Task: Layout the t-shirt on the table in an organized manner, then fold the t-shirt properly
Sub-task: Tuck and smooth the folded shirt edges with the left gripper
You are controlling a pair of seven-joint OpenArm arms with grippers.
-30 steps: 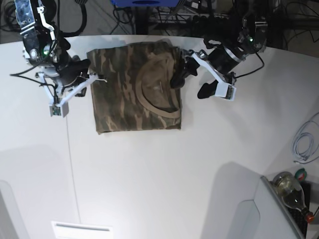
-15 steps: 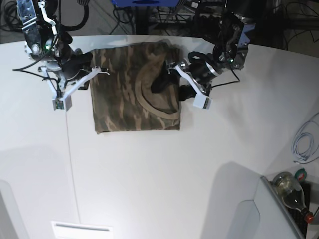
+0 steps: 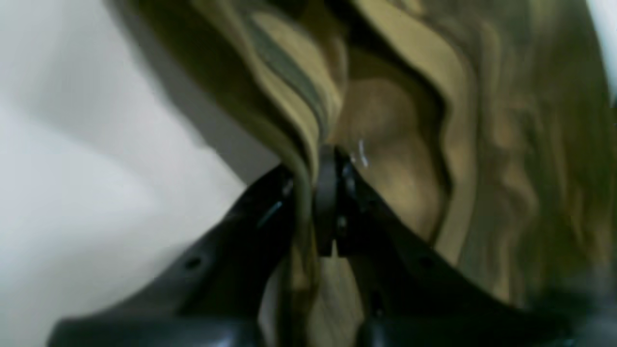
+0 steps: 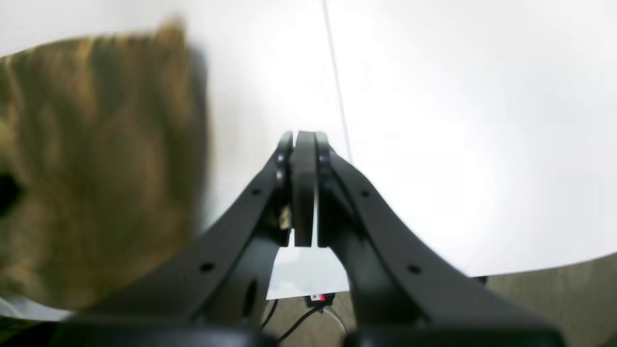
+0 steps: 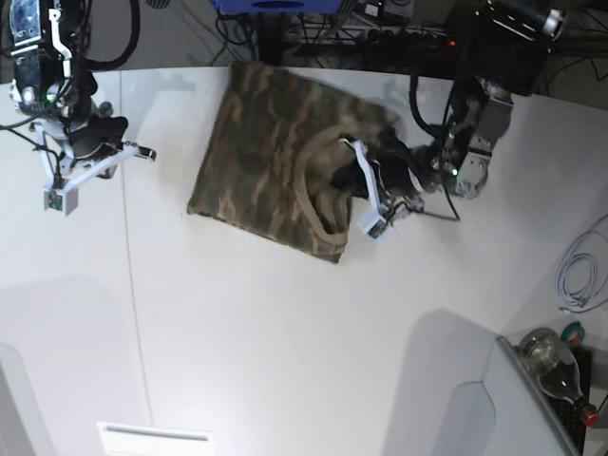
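The t-shirt point(image 5: 266, 152) lay folded and skewed on the far middle of the white bench point(image 5: 285, 342). The left gripper point(image 3: 328, 193) was clamped on a fold of shirt cloth near the tan collar point(image 5: 309, 190). The right gripper point(image 4: 302, 188) was fully closed and empty, over bare bench beside the shirt's edge.

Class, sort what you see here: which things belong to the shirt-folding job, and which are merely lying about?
Part of the job:
- t-shirt
- table
- left gripper, shut on the t-shirt
- right gripper, shut on nothing

Lying about:
- white cable
- glass bottle
- floor cables
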